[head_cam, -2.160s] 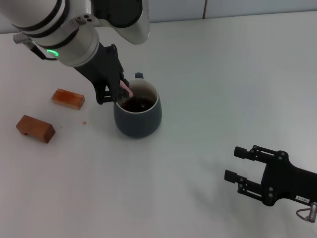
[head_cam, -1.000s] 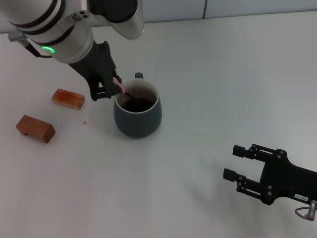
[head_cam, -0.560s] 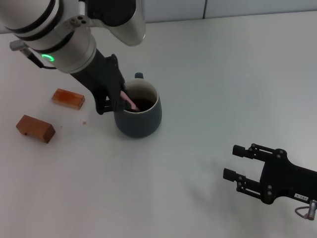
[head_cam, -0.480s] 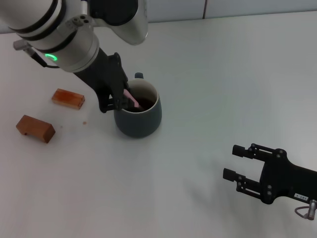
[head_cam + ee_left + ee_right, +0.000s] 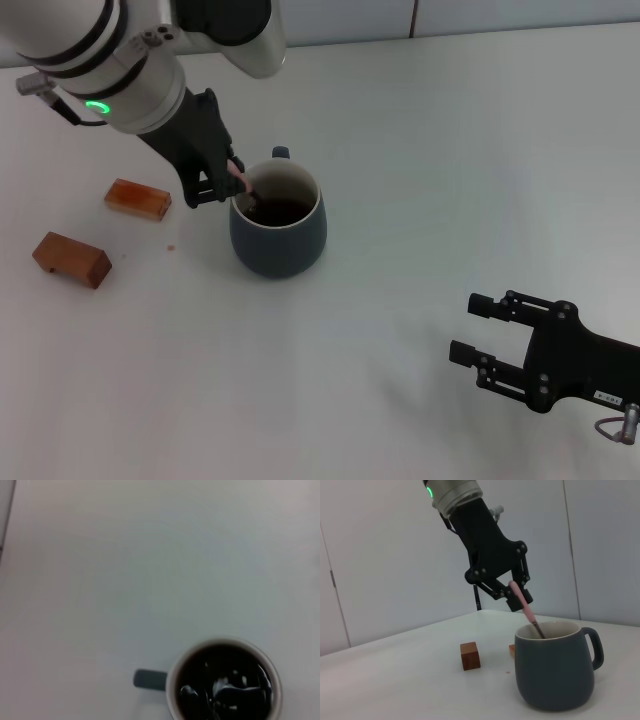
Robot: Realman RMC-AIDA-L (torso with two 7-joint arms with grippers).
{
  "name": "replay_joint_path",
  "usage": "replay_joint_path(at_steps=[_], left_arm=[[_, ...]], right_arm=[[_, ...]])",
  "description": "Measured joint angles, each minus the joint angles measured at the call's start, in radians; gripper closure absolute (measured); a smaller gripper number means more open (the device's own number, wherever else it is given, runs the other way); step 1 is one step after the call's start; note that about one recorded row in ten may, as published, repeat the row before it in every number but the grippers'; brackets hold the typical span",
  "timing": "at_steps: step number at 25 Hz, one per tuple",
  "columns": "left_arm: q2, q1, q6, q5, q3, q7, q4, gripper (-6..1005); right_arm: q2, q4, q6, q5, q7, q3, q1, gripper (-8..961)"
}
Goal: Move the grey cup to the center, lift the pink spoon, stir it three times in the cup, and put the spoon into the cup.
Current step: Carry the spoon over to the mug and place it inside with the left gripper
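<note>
Pink spoon (image 5: 243, 183) clamped in left fingers (image 5: 222, 180), swung back to grey cup's (image 5: 278, 235) left rim, right fingers (image 5: 482, 333) apart, parked.

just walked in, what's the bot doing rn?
The left end effector is shut on the pink spoon, holding it tilted with its bowl end down in the dark liquid of the grey cup. This looks like the stirring step; the spoon is not yet let go. The right end effector hangs open and idle, well away from the cup. Two wooden blocks lie on the table on the cup's left.
</note>
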Motion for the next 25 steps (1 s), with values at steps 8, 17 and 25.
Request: replay_joint_path(at_steps=[8, 17, 25], left_arm=[[0.002, 0.01, 0.057, -0.039, -0.005, 0.009, 0.02, 784], [0.001, 0.014, 0.023, -0.073, 0.005, 0.009, 0.017, 779], [0.001, 0.015, 0.015, -0.074, 0.004, -0.006, 0.009, 697]], right_arm=[[0.0, 0.0, -0.001, 0.0, 0.0, -0.001, 0.0, 331], [0.0, 0.0, -0.002, 0.0, 0.002, -0.001, 0.0, 331], [0.001, 0.0, -0.002, 0.0, 0.003, -0.001, -0.002, 329]])
